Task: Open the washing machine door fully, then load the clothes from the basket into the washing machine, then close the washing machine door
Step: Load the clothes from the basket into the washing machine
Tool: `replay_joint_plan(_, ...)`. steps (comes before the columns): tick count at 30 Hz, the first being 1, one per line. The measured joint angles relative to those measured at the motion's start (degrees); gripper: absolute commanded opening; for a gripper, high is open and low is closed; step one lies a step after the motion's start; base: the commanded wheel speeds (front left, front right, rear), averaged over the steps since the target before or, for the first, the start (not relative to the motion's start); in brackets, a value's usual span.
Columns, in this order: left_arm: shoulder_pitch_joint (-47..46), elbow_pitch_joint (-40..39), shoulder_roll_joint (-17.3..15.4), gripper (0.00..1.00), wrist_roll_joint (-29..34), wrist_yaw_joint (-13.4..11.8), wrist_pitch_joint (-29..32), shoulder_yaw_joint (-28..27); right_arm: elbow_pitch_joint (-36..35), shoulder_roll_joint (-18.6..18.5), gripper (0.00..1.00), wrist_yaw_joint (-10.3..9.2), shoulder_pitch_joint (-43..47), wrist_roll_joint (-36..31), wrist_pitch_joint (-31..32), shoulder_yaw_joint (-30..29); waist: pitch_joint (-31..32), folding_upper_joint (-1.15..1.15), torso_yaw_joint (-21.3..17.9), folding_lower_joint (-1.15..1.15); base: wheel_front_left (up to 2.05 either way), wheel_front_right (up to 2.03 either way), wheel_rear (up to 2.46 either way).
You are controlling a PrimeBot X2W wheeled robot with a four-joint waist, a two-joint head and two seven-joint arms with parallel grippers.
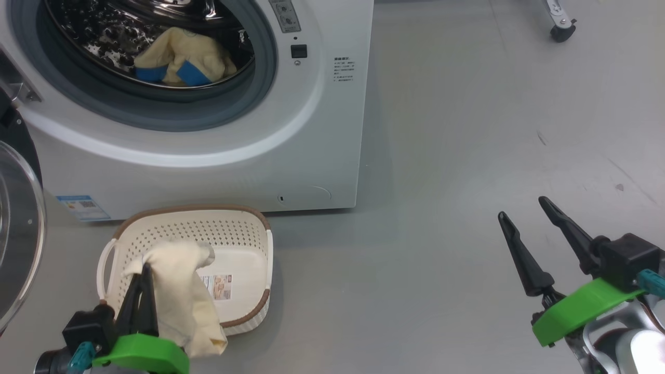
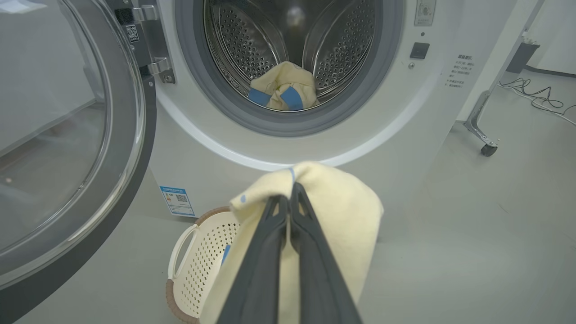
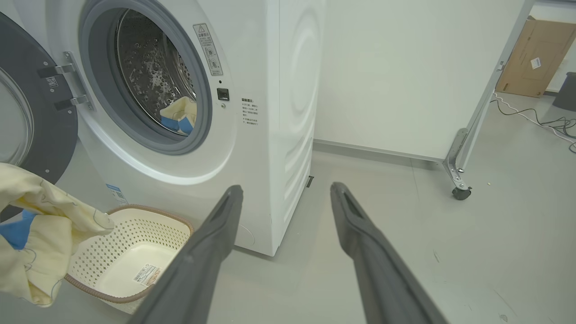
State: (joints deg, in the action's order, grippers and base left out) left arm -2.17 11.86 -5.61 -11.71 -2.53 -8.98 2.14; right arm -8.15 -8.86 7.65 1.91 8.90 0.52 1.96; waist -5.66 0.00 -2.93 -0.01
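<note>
Lower left of the head view, the left gripper (image 1: 141,271) has its fingers pressed together, pinching the clothes (image 1: 182,296) by the top edge. The fabric hangs lengthwise toward the frame's bottom, over the basket (image 1: 244,228). A second cream garment (image 1: 182,54) lies in the washing machine (image 1: 322,130) drum, upper left. The washing machine door (image 1: 23,228) stands open at the left edge. The right gripper (image 1: 522,208), lower right, is spread wide above the floor.

From the head: steeply down at the floor (image 1: 467,156), washing machine (image 1: 322,130) upper left. From the left wrist: low, close, square to its front. From the right wrist: low, oblique from the right. Shared: machine front, basket (image 1: 197,209).
</note>
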Motion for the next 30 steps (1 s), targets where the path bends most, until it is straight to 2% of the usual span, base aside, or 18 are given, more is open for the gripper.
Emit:
replay_joint_plan(12, -0.83, 1.12, -0.12, 0.0, -0.59, -0.12, -0.07, 0.13, 0.38, 0.0, 1.0, 0.0, -0.15, 0.16, -0.07, 0.79, -1.57, 0.0, -0.44, 0.0, 0.0, 0.0, 0.0)
replay_joint_plan(21, -8.23, 2.37, -1.25, 0.0, -1.78, -0.2, 0.24, -0.24, 1.22, 0.07, 1.0, 0.0, -2.81, 0.7, -1.02, 3.46, -5.73, 0.0, -2.62, 0.0, 0.0, 0.0, 0.0)
replay_joint_plan(25, -14.58, 3.22, -3.09, 0.0, -2.52, 0.03, 1.3, -1.41, 2.05, 0.44, 1.0, 0.0, -5.22, 0.8, -2.05, 4.68, -8.57, 0.0, -4.16, 0.0, 0.0, 0.0, 0.0)
replay_joint_plan(30, -23.75, 3.39, -7.43, 0.0, -3.42, 0.05, 5.81, -3.86, 4.1, 2.13, 1.0, 0.0, -9.36, 1.42, -4.88, 6.68, -13.6, 0.0, -7.39, 0.0, 0.0, 0.0, 0.0)
